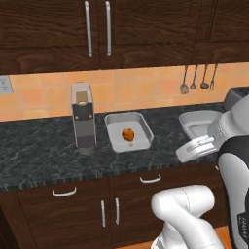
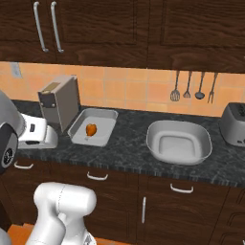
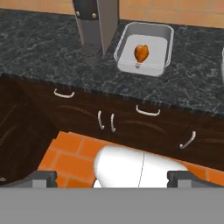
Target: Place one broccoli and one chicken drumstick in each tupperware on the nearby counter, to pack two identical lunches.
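Two tupperware tubs [image 2: 94,125] [image 2: 179,141], one chicken drumstick [image 2: 91,129], one coffee machine [image 1: 83,116], one toaster [image 2: 234,123], four hanging utensils [image 2: 193,87].

Counter [image 1: 44,146] speckled polished stone; cabinets [image 1: 78,209] dark grained wood, metal handles; tupperware [image 1: 141,121] smooth matt grey; chicken drumstick [image 1: 128,134] glossy orange

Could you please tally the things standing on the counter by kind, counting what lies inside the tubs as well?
Tupperware tubs: 2 (squarish, rounded)
Chicken drumstick: 1, in the squarish tub
Coffee machine: 1
Toaster: 1
Total: 5
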